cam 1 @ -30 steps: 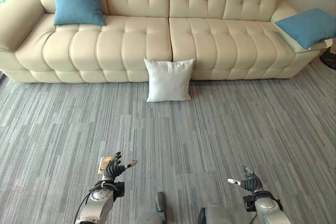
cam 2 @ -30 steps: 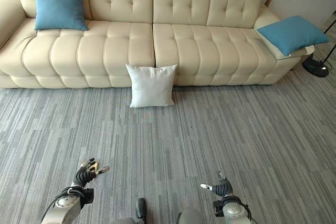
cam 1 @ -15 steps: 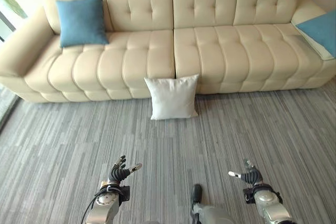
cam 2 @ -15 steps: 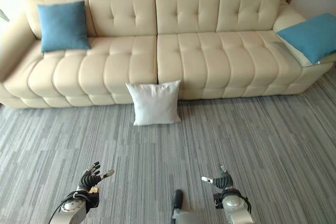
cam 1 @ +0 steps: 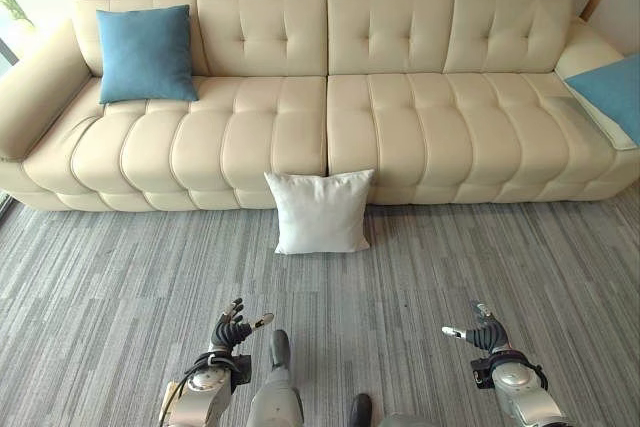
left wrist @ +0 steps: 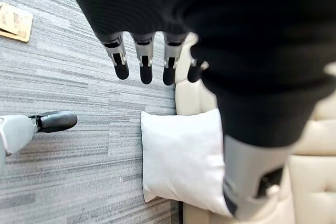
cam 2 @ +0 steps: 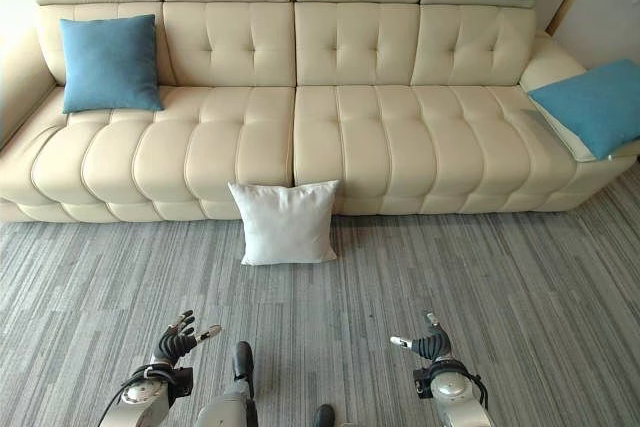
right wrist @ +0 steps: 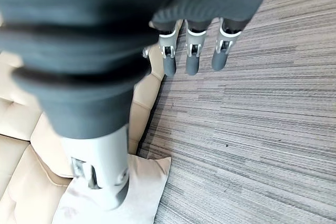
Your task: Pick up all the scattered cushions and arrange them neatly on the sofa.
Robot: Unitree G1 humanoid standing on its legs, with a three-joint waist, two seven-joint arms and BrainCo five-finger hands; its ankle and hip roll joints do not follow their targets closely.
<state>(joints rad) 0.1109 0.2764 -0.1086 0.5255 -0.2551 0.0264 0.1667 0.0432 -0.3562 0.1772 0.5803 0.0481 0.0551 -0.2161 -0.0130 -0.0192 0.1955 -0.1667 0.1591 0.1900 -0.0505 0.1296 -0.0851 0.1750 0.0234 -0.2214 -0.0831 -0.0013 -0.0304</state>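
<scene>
A blue cushion (cam 1: 146, 53) stands at the sofa's (cam 1: 400, 117) upper left. A white cushion (cam 1: 320, 211) leans on the sofa front at centre, on the carpet (cam 1: 120, 267). At the right edge a second blue cushion (cam 1: 618, 95) is cut off, seemingly on the armrest. Low in the frame, the left hand (cam 1: 232, 327) and right hand (cam 1: 484, 333) hover relaxed, fingers straight, holding nothing.
</scene>
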